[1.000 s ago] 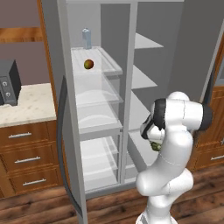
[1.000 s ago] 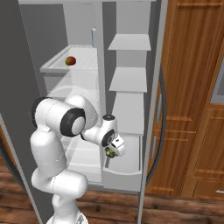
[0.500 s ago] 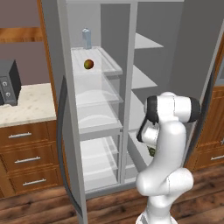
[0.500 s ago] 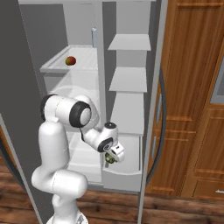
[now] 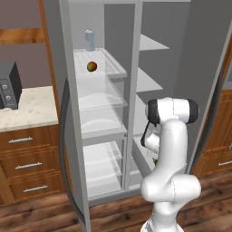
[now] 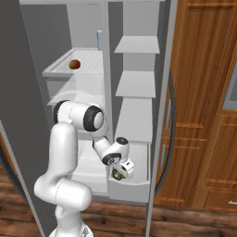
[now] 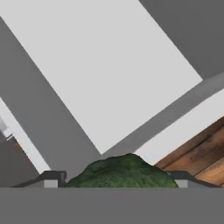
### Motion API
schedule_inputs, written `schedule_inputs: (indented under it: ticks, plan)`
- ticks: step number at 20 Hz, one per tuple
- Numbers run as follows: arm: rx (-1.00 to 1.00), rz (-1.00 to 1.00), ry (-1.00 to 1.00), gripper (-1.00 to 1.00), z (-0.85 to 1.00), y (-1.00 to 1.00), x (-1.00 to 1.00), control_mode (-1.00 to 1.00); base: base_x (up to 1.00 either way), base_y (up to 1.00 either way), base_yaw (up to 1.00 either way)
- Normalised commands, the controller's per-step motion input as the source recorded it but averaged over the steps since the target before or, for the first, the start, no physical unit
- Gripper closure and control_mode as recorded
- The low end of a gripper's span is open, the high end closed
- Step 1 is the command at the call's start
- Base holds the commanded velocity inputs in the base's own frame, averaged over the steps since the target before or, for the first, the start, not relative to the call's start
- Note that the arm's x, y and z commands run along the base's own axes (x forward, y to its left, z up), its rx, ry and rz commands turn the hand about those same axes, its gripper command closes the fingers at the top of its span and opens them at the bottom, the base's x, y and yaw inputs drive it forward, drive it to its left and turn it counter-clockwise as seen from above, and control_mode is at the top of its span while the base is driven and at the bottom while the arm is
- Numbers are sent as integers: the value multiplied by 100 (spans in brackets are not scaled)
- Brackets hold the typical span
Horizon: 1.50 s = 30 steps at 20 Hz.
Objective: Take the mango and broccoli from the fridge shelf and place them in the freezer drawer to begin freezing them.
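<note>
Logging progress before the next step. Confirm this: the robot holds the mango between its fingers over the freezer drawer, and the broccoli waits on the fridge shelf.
Swapped. In the hand view the fingers grip the broccoli, carried low over the freezer drawer in the right base view. The mango waits on the fridge shelf in the left base view.

Mango [image 5: 92, 66] on fridge shelf [image 5: 114, 68]

In the left base view the arm's own white links covered the claw, and the broccoli [image 5: 155, 161] showed as a mere dark speck at the arm's edge. In the hand view the broccoli [image 7: 122, 173] was cut off below (its lower half unseen). The microwave [image 5: 9, 88] ran off the left edge.
</note>
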Motion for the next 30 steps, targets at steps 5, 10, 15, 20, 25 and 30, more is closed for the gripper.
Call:
schedule_inputs:
  ticks: [5, 10, 15, 20, 25, 30]
  plan:
    - [2, 8, 9, 100, -27, -11, 20, -100, 0, 0, 0]
    - [0, 6, 8, 100, -39, -4, 15, -100, 0, 0, 0]
    - [0, 2, 1, 100, 0, 0, 21, -100, 0, 0, 0]
    - [0, 1, 0, 100, 10, 0, 19, -100, 0, 0, 0]
    - [0, 3, 0, 100, -2, -1, 19, -100, 0, 0, 0]
    - [0, 8, 0, 100, 9, -1, 21, -100, 0, 0, 0]
